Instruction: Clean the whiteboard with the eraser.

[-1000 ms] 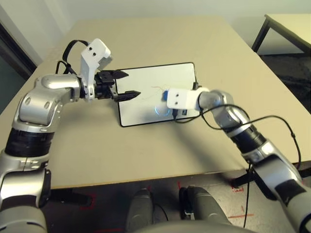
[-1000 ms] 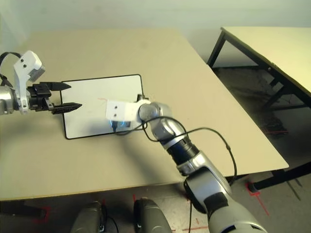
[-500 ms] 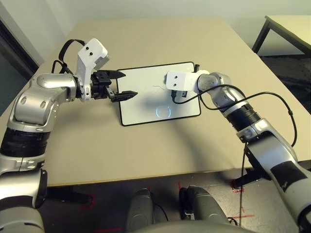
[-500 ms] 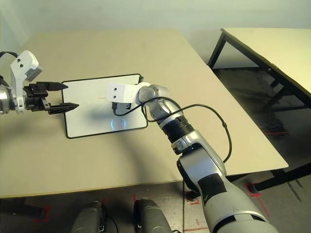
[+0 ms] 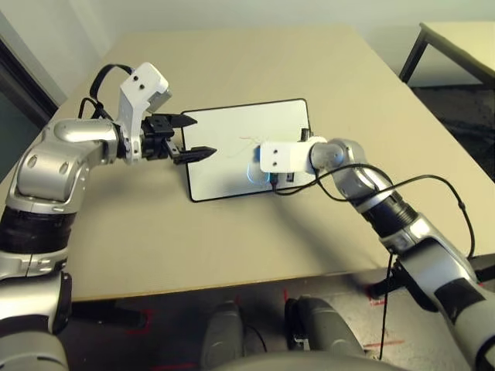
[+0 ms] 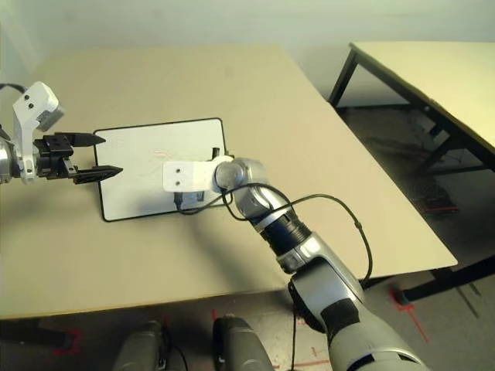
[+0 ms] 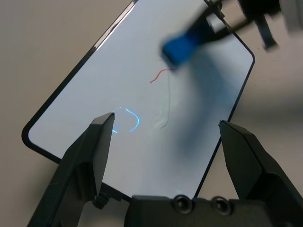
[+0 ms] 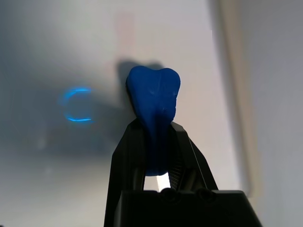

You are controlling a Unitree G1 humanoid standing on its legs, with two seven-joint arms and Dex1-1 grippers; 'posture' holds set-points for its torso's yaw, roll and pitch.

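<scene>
The whiteboard (image 5: 232,131) lies flat in the middle of the table, with a faint red scribble (image 7: 158,75) near its centre. My right gripper (image 8: 154,137) is shut on the blue eraser (image 8: 154,94), whose tip presses on the board near its right half. The eraser (image 7: 182,45) also shows blurred in the left wrist view. My left gripper (image 5: 207,134) hovers open over the board's left short edge, holding nothing.
A ring of bluish light (image 7: 128,118) reflects on the board. A black cable (image 5: 433,185) loops from my right forearm over the tan table (image 5: 232,232). A second table (image 6: 433,77) stands off to the right across a gap.
My right gripper carried the eraser from the near part of the board to the far part and back toward the near edge. The left gripper has stayed almost still.
</scene>
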